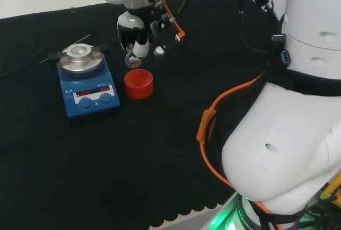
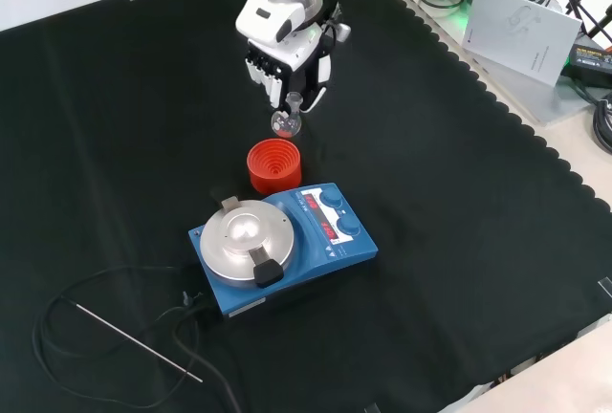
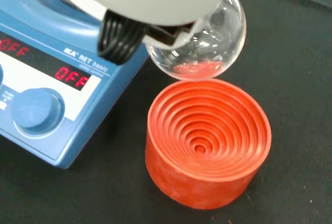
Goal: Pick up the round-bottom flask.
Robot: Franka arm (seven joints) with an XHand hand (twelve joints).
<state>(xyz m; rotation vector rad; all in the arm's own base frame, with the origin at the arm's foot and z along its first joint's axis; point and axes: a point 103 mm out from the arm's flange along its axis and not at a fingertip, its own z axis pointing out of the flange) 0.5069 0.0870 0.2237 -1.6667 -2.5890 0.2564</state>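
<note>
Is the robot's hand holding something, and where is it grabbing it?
Yes. The hand holds the small round glass flask by its neck, with the round bulb hanging below, lifted clear above the red ring stand.

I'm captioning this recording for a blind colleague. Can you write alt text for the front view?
The robot's black and white hand holds a small clear round-bottom flask by its neck, lifted just above and behind an empty red ribbed stand on the black cloth. In front of the stand sits a blue hotplate stirrer with a round metal top.
</note>
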